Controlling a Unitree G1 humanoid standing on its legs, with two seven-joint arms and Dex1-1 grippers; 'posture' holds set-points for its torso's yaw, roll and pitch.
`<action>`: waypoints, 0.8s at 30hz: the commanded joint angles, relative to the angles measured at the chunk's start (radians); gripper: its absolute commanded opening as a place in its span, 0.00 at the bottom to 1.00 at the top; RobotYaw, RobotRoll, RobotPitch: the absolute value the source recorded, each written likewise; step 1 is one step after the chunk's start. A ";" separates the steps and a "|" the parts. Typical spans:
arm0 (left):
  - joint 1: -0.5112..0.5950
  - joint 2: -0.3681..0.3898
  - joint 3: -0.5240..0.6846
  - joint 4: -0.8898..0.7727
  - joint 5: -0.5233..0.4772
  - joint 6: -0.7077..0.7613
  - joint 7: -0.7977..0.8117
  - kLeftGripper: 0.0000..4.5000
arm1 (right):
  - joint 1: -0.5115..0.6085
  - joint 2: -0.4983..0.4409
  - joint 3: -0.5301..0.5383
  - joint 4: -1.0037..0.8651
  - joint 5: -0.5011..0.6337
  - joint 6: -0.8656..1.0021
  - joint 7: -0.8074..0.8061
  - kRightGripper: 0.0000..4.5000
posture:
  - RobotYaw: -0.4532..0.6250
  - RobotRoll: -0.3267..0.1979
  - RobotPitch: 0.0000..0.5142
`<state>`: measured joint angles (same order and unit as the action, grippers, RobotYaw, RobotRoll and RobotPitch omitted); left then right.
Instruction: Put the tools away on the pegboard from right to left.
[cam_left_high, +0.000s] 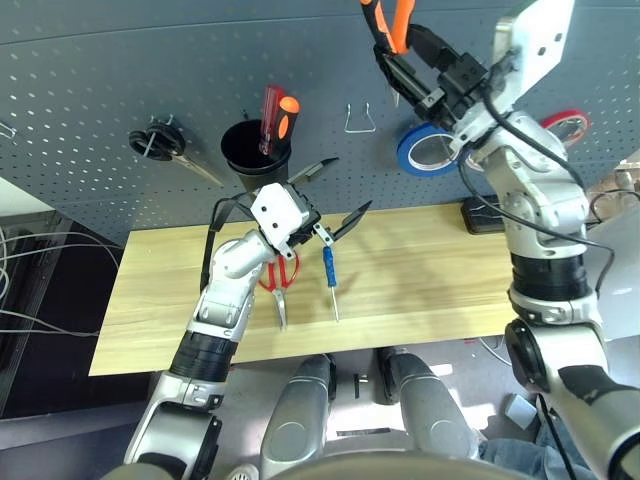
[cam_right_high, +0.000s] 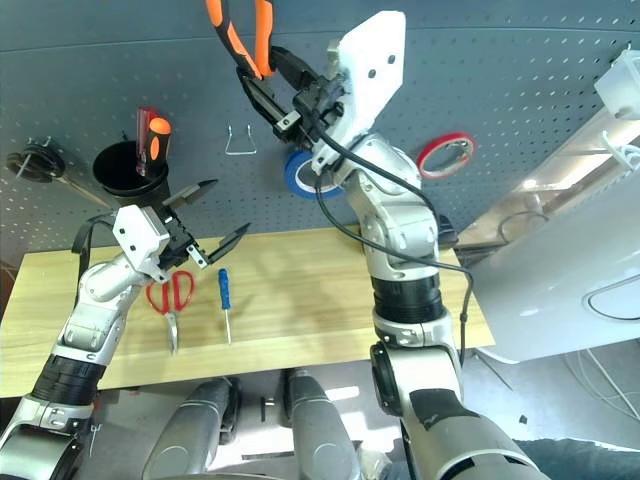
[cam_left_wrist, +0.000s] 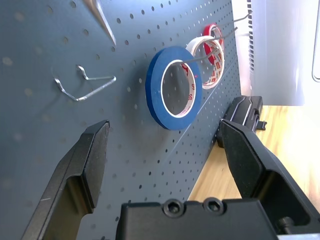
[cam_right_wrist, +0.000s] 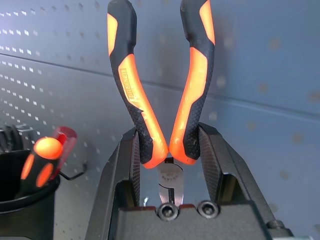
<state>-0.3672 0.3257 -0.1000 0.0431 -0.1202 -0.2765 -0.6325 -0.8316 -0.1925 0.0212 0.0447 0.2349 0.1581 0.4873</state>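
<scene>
The right hand (cam_right_wrist: 170, 170) is raised in front of the pegboard (cam_left_high: 120, 80), at about one o'clock in the head view, and is clamped on the orange-and-black-handled pliers (cam_right_wrist: 160, 90); both fingers press the lower ends of the handles, which rise past the fingertips while the steel head sits down between the fingers. The left hand (cam_left_high: 330, 195) hovers over the desk (cam_left_high: 420, 280) near the middle, its fingers wide apart with nothing between them, pointed toward the board. Just beneath it on the desk lie the red-handled scissors (cam_left_high: 280, 285) and, just beside them toward three o'clock, the slim blue-handled screwdriver (cam_left_high: 329, 275), blade pointing toward the near edge. The wide blue tape roll (cam_left_wrist: 172, 87) hangs on a hook on the pegboard, with a white tape roll (cam_left_wrist: 200, 62) and a red tape roll (cam_left_wrist: 214, 37) hung beyond it on the same row. At about eleven o'clock a black cup (cam_left_high: 255, 150) on the board holds a red screwdriver (cam_left_high: 270, 105) and an orange screwdriver (cam_left_high: 287, 115). A bent wire hook (cam_left_high: 360, 118) sits bare between the cup and the blue roll.
</scene>
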 joint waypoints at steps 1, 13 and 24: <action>0.009 -0.002 -0.013 0.006 0.008 -0.005 -0.005 1.00 | -0.020 0.029 0.006 0.046 -0.003 -0.070 0.004 0.40 | 0.43 0.62 0.41; 0.006 -0.003 -0.015 -0.004 0.012 0.004 0.001 1.00 | -0.038 0.087 -0.002 0.200 -0.012 -0.200 0.010 0.40 | 0.44 0.62 0.42; -0.008 -0.010 -0.017 0.010 0.017 0.003 0.004 1.00 | -0.024 0.104 -0.036 0.361 -0.003 -0.271 -0.008 0.40 | 0.43 0.62 0.41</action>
<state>-0.3764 0.3160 -0.1037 0.0429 -0.1158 -0.2761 -0.6271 -0.8572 -0.0903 0.0092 0.3796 0.2262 -0.0978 0.4878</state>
